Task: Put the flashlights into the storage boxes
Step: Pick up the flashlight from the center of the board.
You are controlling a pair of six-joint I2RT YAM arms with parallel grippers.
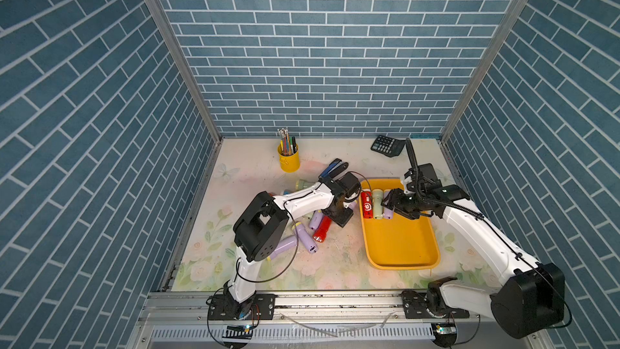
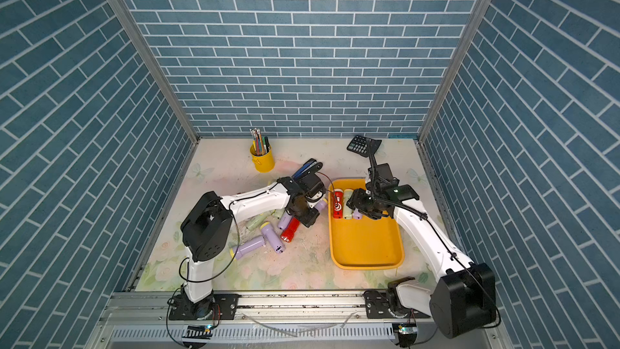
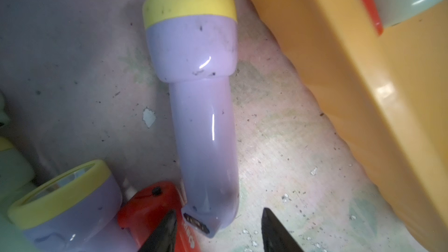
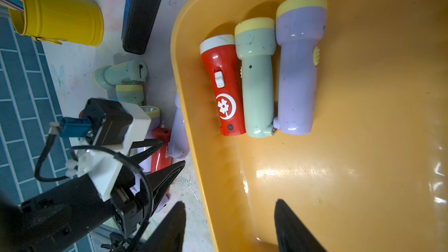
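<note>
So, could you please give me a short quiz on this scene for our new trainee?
1. How many torches lie in the tray?
2. True or false: the right tool grips a torch.
3. Which torch's tail sits between the tips of the left tool? A. red B. lilac C. green
Key: 1. Three. 2. False: it hangs open and empty over the tray. 3. B, the lilac torch beside the tray.
</note>
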